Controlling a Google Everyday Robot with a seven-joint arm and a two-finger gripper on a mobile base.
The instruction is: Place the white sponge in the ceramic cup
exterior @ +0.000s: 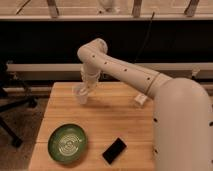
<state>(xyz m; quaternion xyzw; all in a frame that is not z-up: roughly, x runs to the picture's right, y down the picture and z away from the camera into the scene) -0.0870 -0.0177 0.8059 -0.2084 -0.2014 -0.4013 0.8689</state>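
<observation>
The ceramic cup (80,94) is small and pale and stands upright near the back left of the wooden table (105,125). My gripper (86,88) is right at the cup, just above its rim on the right side, with the arm reaching in from the right. The wrist hides whatever is between the jaws. A small white squarish block (140,99) lies on the table to the right, close under the arm. I cannot tell whether it is the white sponge.
A green ridged plate (68,145) sits at the front left. A black phone (114,150) lies at the front middle. My white body (182,135) fills the right side. A black chair base (10,107) stands left of the table, and a dark wall runs behind it.
</observation>
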